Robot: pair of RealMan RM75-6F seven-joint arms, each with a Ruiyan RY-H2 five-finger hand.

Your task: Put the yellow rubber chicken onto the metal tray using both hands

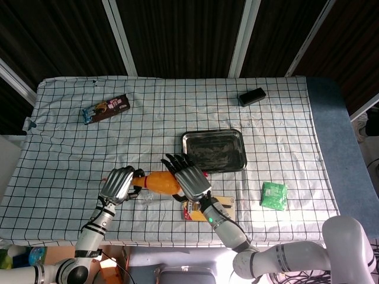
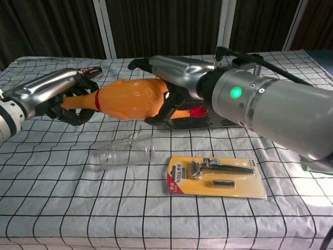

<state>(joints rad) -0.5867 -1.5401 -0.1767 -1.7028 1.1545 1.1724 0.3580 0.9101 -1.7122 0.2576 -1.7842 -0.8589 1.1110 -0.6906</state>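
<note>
The yellow rubber chicken (image 1: 159, 182) (image 2: 127, 99) hangs level above the table, left of the metal tray (image 1: 213, 134). My left hand (image 1: 118, 183) (image 2: 52, 94) grips its neck by the red band. My right hand (image 1: 189, 177) (image 2: 182, 78) is at the chicken's body. Its fingers are straightened and spread above the body with a gap, and the thumb is under it. The red feet point toward the tray's near edge (image 2: 221, 121). The tray holds nothing.
A clear plastic bottle (image 2: 126, 153) lies on the cloth under the chicken. A razor pack (image 2: 216, 177) lies beside it. Further off are a green packet (image 1: 274, 195), a black box (image 1: 252, 96) and a snack bar (image 1: 105, 109).
</note>
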